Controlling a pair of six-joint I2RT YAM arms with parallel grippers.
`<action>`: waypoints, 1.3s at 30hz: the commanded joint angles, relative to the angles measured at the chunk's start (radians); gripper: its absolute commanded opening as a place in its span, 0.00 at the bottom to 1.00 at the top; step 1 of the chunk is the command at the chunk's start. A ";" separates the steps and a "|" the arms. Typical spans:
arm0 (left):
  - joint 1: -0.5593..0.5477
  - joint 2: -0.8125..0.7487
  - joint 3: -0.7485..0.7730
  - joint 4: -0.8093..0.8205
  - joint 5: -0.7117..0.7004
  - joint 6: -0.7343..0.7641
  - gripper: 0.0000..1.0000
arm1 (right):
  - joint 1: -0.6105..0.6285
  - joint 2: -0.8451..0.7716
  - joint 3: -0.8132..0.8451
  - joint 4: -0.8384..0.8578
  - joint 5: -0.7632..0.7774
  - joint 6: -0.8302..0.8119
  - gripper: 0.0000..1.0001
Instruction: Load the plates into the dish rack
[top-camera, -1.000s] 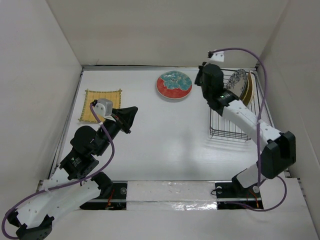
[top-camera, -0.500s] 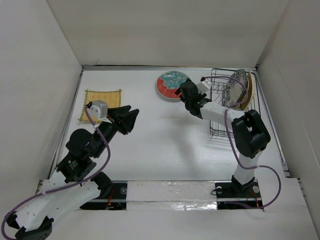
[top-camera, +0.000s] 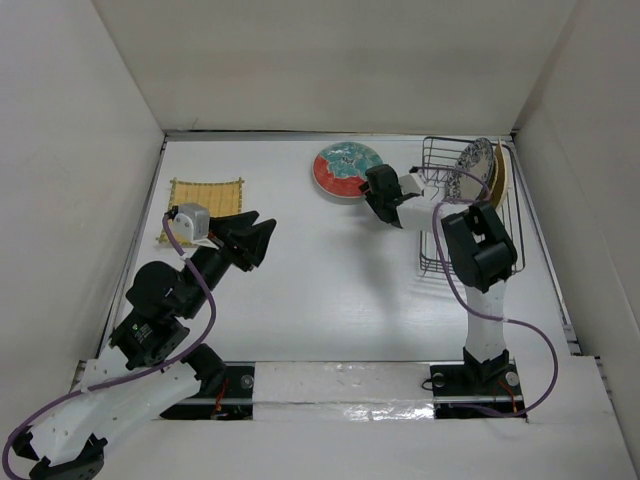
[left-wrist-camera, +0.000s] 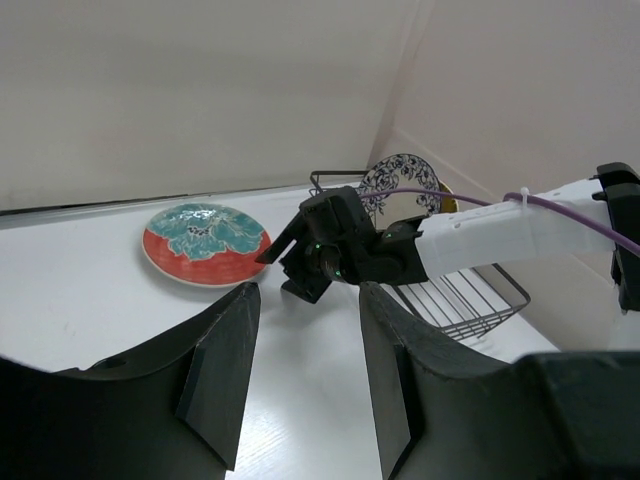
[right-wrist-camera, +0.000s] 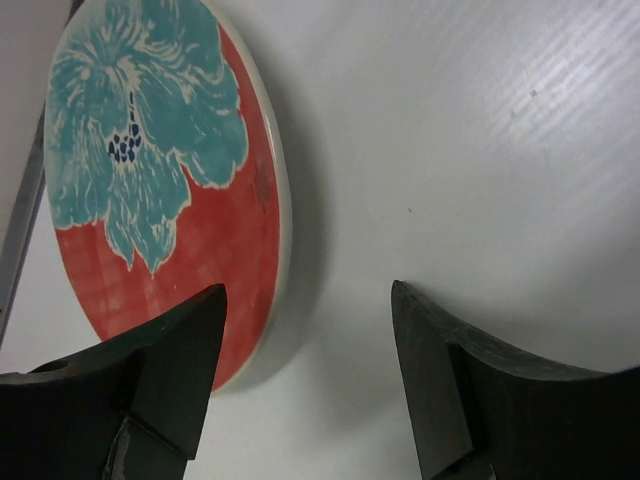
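My right jaws stand spread and empty, low over the white desk (top-camera: 320, 290), just beside the near-right rim of the round red-rimmed plate with the teal flower (top-camera: 348, 171). In the right wrist view the plate lies up and to the left of the gap, its cream edge showing between the two fingers, nearer the left one. It is round, so it has no long axis to line up on. It rests flat on the desk and only the thin rim offers a hold. I judge the jaws must shift toward it to straddle that rim.

The right arm is far the nearer. My left jaws, also apart and empty, hang near the square yellow woven mat (top-camera: 205, 193).

The black wire dish rack (top-camera: 440, 262) sits at the right, where a blue-and-white floral plate (top-camera: 472, 165) stands on edge with a yellow plate (top-camera: 497, 172) behind it.
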 joint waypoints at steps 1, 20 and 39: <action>0.002 -0.011 0.002 0.045 0.012 -0.006 0.42 | -0.043 0.027 0.048 0.028 -0.048 0.024 0.71; 0.002 -0.019 0.001 0.043 -0.003 0.003 0.42 | -0.096 0.118 0.088 0.149 -0.309 -0.089 0.21; 0.002 -0.014 0.001 0.038 -0.006 0.008 0.43 | 0.038 -0.310 -0.137 0.412 -0.174 -0.411 0.00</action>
